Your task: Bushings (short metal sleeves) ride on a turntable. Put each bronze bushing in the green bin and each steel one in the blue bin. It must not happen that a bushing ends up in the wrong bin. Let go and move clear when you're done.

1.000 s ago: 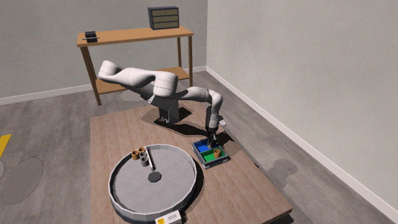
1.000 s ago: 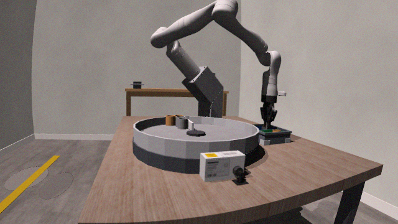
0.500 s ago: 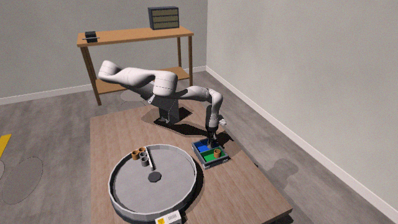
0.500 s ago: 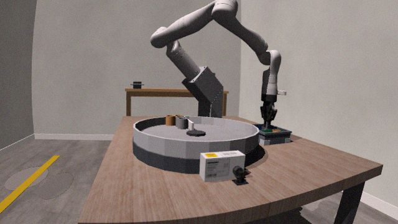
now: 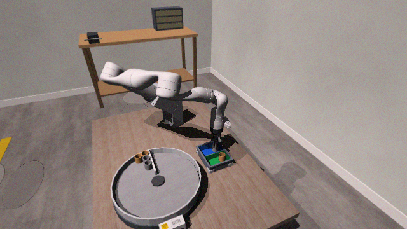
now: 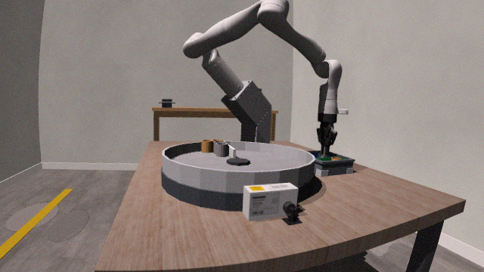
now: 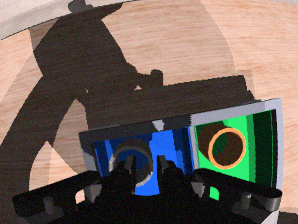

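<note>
Seemingly, the partly open pincer (image 5: 215, 144) (image 6: 325, 155) (image 7: 146, 166) straddles the rim of a steel bushing (image 5: 213, 148) (image 7: 149, 172), bin divider (image 5: 210, 154) (image 7: 193, 150) just beside.

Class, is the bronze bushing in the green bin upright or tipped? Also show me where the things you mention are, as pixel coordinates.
Upright: the bronze bushing (image 5: 222, 156) (image 6: 336, 159) (image 7: 226, 167) has its round open end facing up.

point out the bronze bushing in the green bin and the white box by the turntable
bronze bushing (image 5: 222, 156) (image 7: 210, 151): top view, its side wall; wrist view, its rim
white box (image 6: 263, 206) (image 5: 172, 222): exterior view, front face; top view, upper face
</note>
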`<state>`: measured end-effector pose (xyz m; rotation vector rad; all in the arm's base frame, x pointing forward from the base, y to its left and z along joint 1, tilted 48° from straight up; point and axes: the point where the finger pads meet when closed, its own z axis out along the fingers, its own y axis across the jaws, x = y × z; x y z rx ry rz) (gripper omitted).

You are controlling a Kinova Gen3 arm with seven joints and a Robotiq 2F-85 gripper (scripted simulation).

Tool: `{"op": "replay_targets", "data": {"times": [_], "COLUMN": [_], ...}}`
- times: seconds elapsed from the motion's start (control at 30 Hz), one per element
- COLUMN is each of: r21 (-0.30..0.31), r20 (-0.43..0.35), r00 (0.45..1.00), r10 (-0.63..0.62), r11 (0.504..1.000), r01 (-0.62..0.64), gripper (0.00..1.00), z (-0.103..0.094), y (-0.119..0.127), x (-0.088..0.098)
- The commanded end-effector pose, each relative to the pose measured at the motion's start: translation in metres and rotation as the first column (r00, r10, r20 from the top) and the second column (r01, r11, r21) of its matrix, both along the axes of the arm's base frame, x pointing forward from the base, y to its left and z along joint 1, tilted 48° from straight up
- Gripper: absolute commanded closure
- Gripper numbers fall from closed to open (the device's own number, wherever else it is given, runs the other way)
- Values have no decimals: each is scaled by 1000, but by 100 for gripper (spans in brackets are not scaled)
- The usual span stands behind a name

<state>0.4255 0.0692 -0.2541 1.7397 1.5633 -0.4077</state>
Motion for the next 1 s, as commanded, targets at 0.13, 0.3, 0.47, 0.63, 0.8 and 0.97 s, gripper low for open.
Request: {"op": "replay_targets", "data": {"times": [0.13, 0.3, 0.47, 0.63, 0.8, 0.97], "r21": [1, 1, 2, 2, 1, 1], "r20": [1, 1, 1, 1, 1, 1], "r00": [1000, 1000, 1000, 1000, 1000, 1000], "r10": [1, 1, 1, 1, 1, 1], "r11": [1000, 1000, 1000, 1000, 1000, 1000], "r01": [-1, -1, -1, -1, -1, -1], "gripper": [81, 81, 81, 81, 81, 81], "z": [2, 2, 5, 5, 5, 6], "y": [3, 3, 6, 6, 6, 8], "x": [0, 0, -1, -1, -1, -2]}}
